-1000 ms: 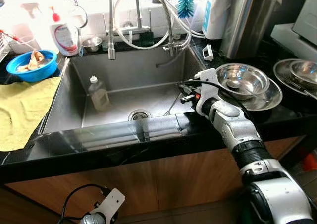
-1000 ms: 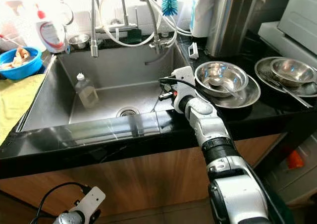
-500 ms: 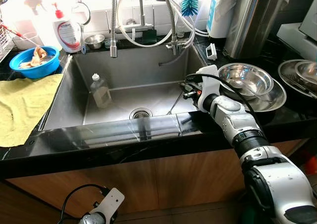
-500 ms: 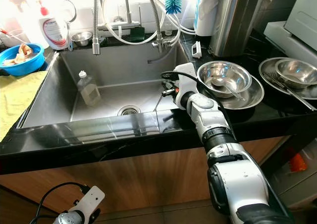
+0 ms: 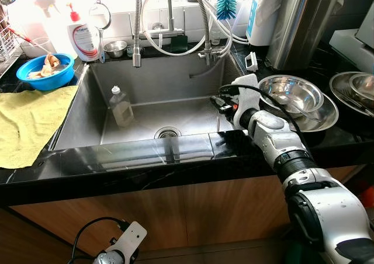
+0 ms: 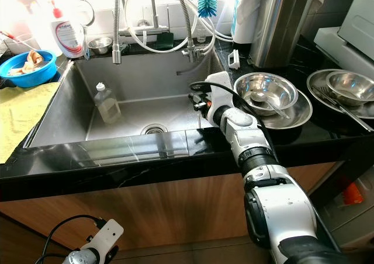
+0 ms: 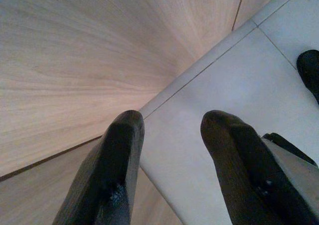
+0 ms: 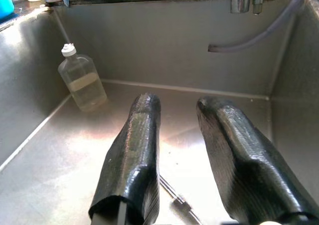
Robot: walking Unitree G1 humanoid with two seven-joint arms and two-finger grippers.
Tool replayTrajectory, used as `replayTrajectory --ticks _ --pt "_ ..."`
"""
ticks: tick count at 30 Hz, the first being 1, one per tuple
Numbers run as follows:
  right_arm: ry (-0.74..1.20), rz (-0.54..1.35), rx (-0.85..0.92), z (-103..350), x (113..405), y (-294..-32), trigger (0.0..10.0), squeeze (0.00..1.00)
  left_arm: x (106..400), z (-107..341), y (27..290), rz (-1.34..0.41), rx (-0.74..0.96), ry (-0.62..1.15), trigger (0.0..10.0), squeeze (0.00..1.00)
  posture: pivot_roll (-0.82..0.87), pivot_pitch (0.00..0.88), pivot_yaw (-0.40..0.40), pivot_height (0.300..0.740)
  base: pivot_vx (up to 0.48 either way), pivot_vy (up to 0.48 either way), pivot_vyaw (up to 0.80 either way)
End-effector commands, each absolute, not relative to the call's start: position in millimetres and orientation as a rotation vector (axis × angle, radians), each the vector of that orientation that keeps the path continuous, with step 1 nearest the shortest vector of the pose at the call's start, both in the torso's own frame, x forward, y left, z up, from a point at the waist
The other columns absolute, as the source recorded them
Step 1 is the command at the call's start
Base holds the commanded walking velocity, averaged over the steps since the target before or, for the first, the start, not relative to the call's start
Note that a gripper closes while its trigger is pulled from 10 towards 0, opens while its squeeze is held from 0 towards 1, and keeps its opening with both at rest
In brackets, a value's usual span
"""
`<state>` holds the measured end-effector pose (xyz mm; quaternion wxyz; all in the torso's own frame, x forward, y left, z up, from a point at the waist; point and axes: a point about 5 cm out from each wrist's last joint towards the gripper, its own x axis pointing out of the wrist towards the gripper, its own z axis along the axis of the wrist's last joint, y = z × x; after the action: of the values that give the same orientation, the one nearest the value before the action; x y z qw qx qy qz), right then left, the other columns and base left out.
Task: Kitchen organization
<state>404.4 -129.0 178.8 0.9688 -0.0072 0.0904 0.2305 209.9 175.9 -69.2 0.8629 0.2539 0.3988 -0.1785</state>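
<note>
Your steel sink holds a clear bottle standing near its left wall and a thin metal utensil on its floor. Your right gripper hangs over the sink's right side, fingers parted, holding nothing. Your left gripper hangs idle by the wooden cabinet, likewise parted and empty.

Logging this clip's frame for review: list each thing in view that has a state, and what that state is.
Right hand: open, empty, over the sink's right side.
Left hand: open, empty, low beside the cabinet.
Clear bottle: capped, upright in the sink, partly filled.
Sink: no standing water.
Steel bowls: nested on the counter, utensil inside.
Blue bowl: holds scraps.
Yellow cloth: spread flat.
Pump bottle: upright.
</note>
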Motion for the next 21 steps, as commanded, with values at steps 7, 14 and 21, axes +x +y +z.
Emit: replayTrajectory --ticks 7,14,21 --pt "0.154 0.474 -0.018 187 407 -124 10.0 1.00 205 -72 181 -0.363 0.529 0.861 10.0 0.00 -0.10 0.000 0.033 0.740 0.000 0.000 0.00" --pt "-0.097 0.429 -0.068 227 407 -119 10.0 0.00 205 -72 181 -0.365 0.534 0.861 10.0 0.00 -0.10 0.000 0.037 0.740 0.000 0.000 0.00" --pt "-0.360 0.311 -0.247 242 370 -111 10.0 0.00 204 -73 180 -0.373 0.540 0.864 10.0 0.00 -0.12 0.000 0.045 0.740 0.000 0.000 0.00"
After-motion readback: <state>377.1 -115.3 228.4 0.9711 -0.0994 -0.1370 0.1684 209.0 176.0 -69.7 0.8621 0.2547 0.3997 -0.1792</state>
